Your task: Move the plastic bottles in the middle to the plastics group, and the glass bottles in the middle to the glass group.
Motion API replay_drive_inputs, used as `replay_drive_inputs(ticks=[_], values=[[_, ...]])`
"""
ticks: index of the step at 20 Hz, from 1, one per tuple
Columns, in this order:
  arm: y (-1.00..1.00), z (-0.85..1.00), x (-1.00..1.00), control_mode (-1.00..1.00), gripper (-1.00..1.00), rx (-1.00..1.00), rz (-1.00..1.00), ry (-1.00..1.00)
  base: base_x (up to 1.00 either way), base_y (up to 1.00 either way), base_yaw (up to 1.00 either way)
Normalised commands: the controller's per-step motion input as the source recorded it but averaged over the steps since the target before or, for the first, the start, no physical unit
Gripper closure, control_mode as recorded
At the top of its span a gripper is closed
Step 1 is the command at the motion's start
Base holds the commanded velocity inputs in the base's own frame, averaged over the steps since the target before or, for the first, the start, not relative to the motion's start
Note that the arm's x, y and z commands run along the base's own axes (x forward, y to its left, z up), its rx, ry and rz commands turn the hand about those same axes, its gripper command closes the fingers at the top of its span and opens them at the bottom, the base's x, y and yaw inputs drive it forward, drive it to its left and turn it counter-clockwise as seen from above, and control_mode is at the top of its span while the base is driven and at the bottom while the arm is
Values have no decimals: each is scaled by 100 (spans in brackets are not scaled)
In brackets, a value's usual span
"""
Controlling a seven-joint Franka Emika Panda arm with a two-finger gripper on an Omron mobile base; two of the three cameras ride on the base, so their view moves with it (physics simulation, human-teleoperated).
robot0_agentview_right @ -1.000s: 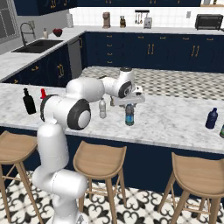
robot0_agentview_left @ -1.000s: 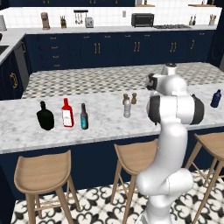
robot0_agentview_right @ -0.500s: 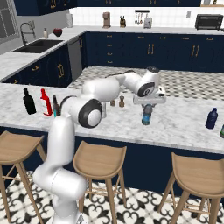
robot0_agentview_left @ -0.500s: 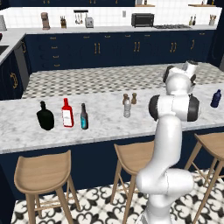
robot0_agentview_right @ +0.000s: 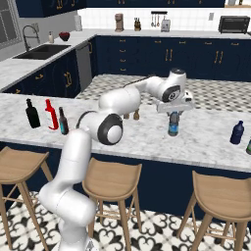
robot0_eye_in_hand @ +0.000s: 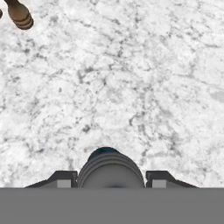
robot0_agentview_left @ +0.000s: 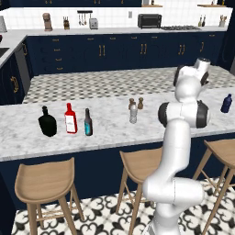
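Gripping the blue-label water bottle [robot0_agentview_right: 173, 124] by its upper part, the end effector [robot0_agentview_right: 173, 113] hung over the bench [robot0_agentview_right: 206, 142], jaws closed on either side of the cap. In the hand view the bottle's ribbed top [robot0_eye_in_hand: 110, 168] sat at 6 o'clock between the two fingertips [robot0_eye_in_hand: 63, 179], with marbled bench [robot0_eye_in_hand: 131, 78] surface beneath. Whether the bottle's base touched the bench, I could not tell.

Right base view: the navy-blue bottle [robot0_agentview_right: 237, 133] stood at 3 o'clock from the held bottle, well apart, near the right edge of the bench. Two small brown shakers [robot0_agentview_right: 136, 115] stood at 9 o'clock from the held bottle, partly behind the arm. One shaker's lower part showed at 11 o'clock in the hand view.

Left base view: the clear greyish water bottle [robot0_agentview_left: 133, 113] stood upright mid-bench, just at 6 o'clock below the shakers [robot0_agentview_left: 136, 103]. Far to its 9 o'clock side stood a row of three: squat black bottle [robot0_agentview_left: 47, 122], red bottle with white label [robot0_agentview_left: 70, 119], and the slim dark bottle with teal label [robot0_agentview_left: 87, 123], close together, none seen touching. The navy-blue bottle [robot0_agentview_left: 226, 103] stood at 3 o'clock, beyond the arm.

All bottles on the bench stood upright. Three wooden stools [robot0_agentview_left: 44, 183] sat under the near edge.
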Motion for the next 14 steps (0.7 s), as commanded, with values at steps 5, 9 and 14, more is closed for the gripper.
replay_drive_inputs(ticks=[5, 9, 14], values=[[15, -15, 49, -100, 100, -14, -14, -5, 0, 0, 0], [-33, 2, -8, -100, 100, 4, -6, -10, 0, 0, 0], [-30, -2, -93, -100, 100, 10, 0, -1, 0, 0, 0]])
